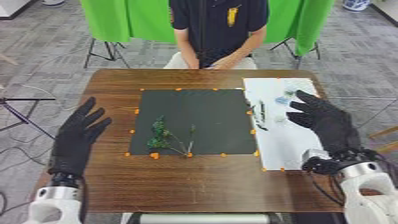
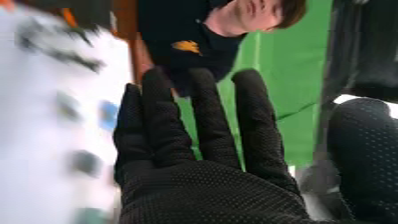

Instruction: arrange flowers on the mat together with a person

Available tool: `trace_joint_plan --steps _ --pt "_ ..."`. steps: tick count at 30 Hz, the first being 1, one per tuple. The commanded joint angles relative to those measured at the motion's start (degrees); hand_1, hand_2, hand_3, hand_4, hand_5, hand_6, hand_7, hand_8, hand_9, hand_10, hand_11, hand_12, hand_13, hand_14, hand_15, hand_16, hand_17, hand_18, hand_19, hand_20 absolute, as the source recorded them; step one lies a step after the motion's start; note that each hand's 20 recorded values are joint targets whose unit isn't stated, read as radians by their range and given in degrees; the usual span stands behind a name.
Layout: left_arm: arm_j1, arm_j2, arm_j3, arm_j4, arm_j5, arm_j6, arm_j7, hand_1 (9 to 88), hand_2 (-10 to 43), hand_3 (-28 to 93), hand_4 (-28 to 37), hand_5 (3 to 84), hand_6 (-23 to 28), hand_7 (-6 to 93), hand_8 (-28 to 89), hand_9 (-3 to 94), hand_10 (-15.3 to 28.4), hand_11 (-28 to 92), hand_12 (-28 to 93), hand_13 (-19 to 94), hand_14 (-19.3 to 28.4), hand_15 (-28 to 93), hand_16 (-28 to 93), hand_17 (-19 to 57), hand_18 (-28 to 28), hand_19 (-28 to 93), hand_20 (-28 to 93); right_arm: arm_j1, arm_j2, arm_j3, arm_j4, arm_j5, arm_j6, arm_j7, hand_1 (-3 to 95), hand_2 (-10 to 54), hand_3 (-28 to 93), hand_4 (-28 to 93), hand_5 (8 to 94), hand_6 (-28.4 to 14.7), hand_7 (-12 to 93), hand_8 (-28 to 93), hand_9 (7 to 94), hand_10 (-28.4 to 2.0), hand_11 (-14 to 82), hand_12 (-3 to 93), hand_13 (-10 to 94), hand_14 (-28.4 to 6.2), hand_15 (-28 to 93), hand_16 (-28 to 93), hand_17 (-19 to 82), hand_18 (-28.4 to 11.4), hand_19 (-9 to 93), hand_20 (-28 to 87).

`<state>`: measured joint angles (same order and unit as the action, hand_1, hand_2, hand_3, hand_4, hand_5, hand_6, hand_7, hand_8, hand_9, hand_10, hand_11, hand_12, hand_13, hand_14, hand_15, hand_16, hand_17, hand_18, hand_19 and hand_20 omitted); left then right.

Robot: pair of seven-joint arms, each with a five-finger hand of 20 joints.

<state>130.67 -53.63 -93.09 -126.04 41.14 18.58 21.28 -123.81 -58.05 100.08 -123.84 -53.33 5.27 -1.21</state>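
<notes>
We have the right hand (image 1: 327,122) over the white sheet (image 1: 280,140), fingers straight and spread wide, nothing held. Blue flower (image 1: 283,100) lies just beyond its fingertips on the sheet; dark sprigs (image 1: 260,114) lie on the sheet too, farther to the hand's left, near the side facing the black mat (image 1: 195,105). Left hand (image 1: 75,135) is well off to the mat's other side, over the table (image 1: 187,187), fingers loosely extended, empty. On the mat, between both hands, we see a leafy sprig (image 1: 160,131) and thin stems (image 1: 188,145) close together. We judge the next step is picking a piece off the sheet with the right hand. Main risk: stems look thin and flat, so a wide hand closing from above could pinch air or bunch up the sheet. Coming in low, the fingers could shove the blue flower away before gripping it. On the mat, a careless drop near the leafy sprig could tangle or knock the arrangement.
</notes>
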Motion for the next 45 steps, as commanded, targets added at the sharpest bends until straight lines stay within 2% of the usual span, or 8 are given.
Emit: trace_joint_plan --steps 1,24,28,30,33,36,41,45 --pt "0.2 -0.64 0.8 0.7 -0.05 -0.45 -0.45 22.5 3.5 81 -25.9 34.3 2.0 12.8 -10 33.6 14.5 15 8 27 22.4 26 -3 -9.8 20.3 38 10 -3.01 -1.77 -2.13 0.35 9.96 -4.58 -0.11 8.0 15.3 81 -28 40.1 1.8 12 -12 43.3 -13.5 5.9 13.1 33 -19.4 21 16 3 -20.6 45 20" --pt "-0.15 -1.92 0.68 0.67 0.91 -1.54 -2.48 22.6 3.4 81 -25.6 34.0 2.0 13.3 -11 35.1 16.2 18 9 27 24.4 34 -4 -9.8 20.8 40 11 -0.91 -1.62 -3.2 2.46 6.41 -8.62 1.17 8.5 13.6 81 -28 42.9 2.3 14 -12 44.2 -13.3 6.4 14.0 33 -19.2 22 19 2 -20.9 45 21" --pt "0.51 -1.82 0.52 0.66 0.18 -1.19 -2.66 22.6 3.4 81 -25.5 34.1 2.0 13.2 -11 35.1 16.3 18 9 27 24.4 34 -4 -9.8 20.7 40 11 -0.15 -0.79 -4.06 3.03 6.67 -8.92 1.44 8.4 13.4 81 -28 46.2 1.6 15 -12 44.7 -12.8 6.2 13.8 33 -19.1 21 18 2 -20.8 44 20" --pt "0.34 -2.0 0.48 0.47 0.92 -1.4 -3.06 22.7 3.4 81 -25.6 34.1 2.0 13.2 -11 35.1 16.3 18 9 26 24.4 34 -4 -9.9 20.7 40 11 -0.03 -0.59 -4.23 3.02 5.5 -8.85 1.5 8.3 13.3 81 -28 46.3 1.8 15 -13 44.9 -12.7 6.3 13.7 33 -19.1 21 19 1 -20.8 44 20" --pt "-0.01 -2.01 0.44 0.41 1.47 -1.78 -3.07 22.7 3.4 81 -25.6 34.0 2.1 13.2 -11 35.1 16.3 18 9 27 24.4 35 -5 -9.9 20.8 40 11 0.46 -0.38 -4.57 3.25 6.2 -9.76 1.92 8.4 13.0 81 -28 45.7 2.2 15 -13 45.0 -12.7 6.4 13.7 33 -19.1 21 19 1 -20.9 44 20" --pt "0.14 -1.64 0.45 0.4 1.05 -1.18 -2.2 22.8 3.3 81 -25.5 34.0 2.1 13.2 -11 35.1 16.3 18 9 27 24.5 35 -5 -10.0 20.7 40 11 2.5 0.04 -6.38 3.86 5.98 -9.11 2.01 8.4 12.8 81 -28 45.3 2.4 15 -13 45.1 -12.7 6.5 13.7 34 -19.1 21 19 1 -20.9 44 20" --pt "-0.36 -2.11 0.68 0.63 1.24 -1.67 -2.95 22.9 3.4 81 -25.3 34.0 2.1 13.2 -11 35.2 16.4 18 9 27 24.5 35 -5 -10.0 20.7 40 11 3.79 0.45 -7.05 4.17 6.02 -9.32 1.87 8.6 12.7 81 -28 45.0 2.5 15 -13 45.3 -12.7 6.7 13.7 34 -19.1 21 19 1 -21.0 44 20" --pt "-0.01 -2.0 0.63 0.55 0.94 -1.22 -2.35 22.8 3.3 81 -25.1 34.0 2.1 13.3 -11 35.2 16.4 18 9 27 24.5 35 -5 -10.0 20.7 40 12 3.5 0.44 -6.88 4.14 5.87 -9.33 2.26 8.7 12.5 81 -28 45.0 2.5 15 -13 45.4 -12.8 6.7 13.7 34 -19.0 21 19 1 -21.0 44 20"
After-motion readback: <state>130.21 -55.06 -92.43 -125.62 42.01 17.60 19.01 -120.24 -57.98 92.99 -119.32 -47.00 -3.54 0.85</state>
